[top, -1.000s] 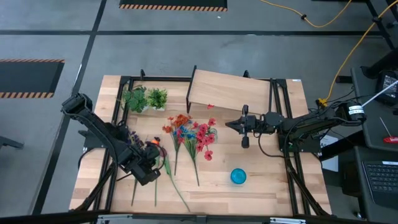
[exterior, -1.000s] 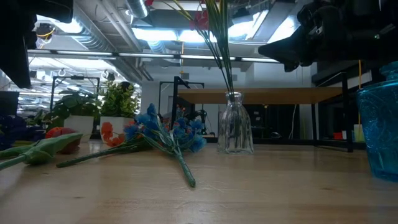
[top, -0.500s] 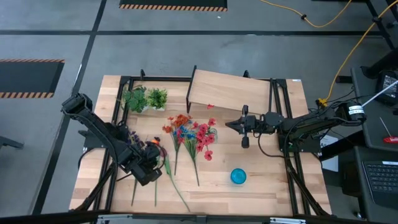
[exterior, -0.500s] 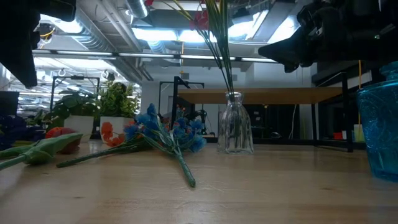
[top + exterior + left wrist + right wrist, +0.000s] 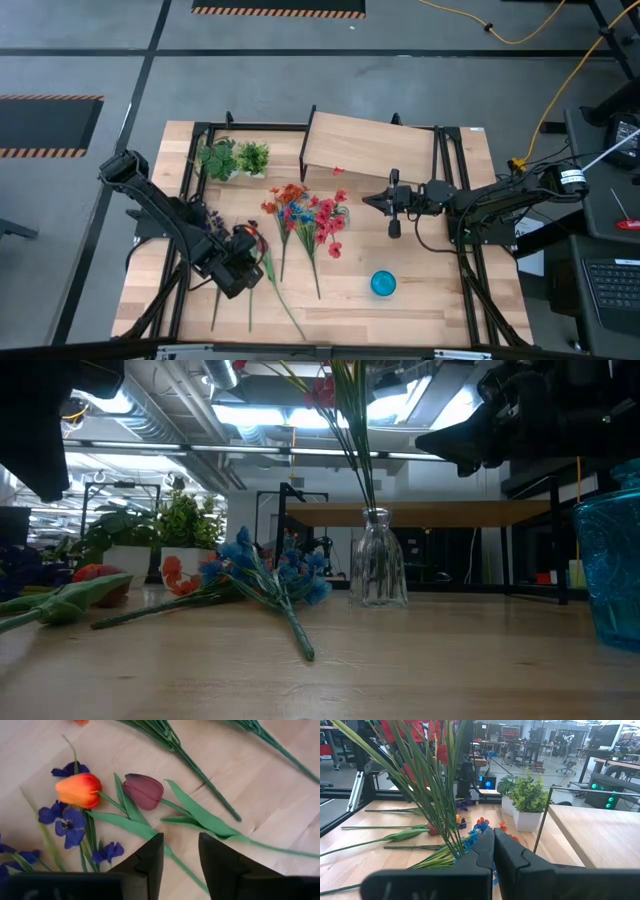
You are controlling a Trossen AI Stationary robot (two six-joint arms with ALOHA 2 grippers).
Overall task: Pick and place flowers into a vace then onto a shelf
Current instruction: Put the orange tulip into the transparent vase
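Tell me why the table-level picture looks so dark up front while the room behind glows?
Low view: bright ceiling lights sit behind the scene, so the glass vase and the blue flowers are backlit and the arms overhead go to near silhouette; the blue cup at the edge is close and soft. High view: even light, faint shadows. Left wrist view: the near dark fingers are slightly blurred.

Count: 2 potted plants (image 5: 234,158), 1 glass vase (image 5: 378,558), 1 blue cup (image 5: 383,284), 1 shelf (image 5: 369,147); loose flowers (image 5: 300,215), roughly six stems.
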